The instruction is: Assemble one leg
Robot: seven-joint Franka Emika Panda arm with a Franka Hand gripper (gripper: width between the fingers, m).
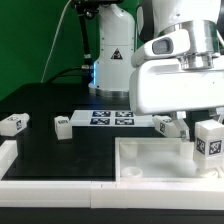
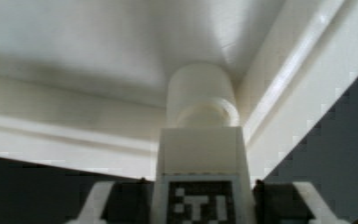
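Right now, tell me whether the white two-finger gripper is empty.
No: the wrist view shows a small stubby white plastic leg clamped between the fingers of the gripper.

The arm is pretty much all glossy white plastic. Right above the gripper (image 2: 190, 203) there's a big boxy white housing (image 1: 175, 85) with rounded corners. On top of that is a rounded silver-grey wrist joint (image 1: 188, 42) with a dark seam running round it. Way back behind the gripper, the base column (image 1: 113, 35) is white too, with a black triangle sticker (image 1: 113, 54) on it and a bluish glow (image 1: 95, 75) down at its foot. Thin dark cables (image 1: 62, 35) trail off beside it. The fingers (image 2: 105, 203) look pale grey, kinda blurry in the wrist view.
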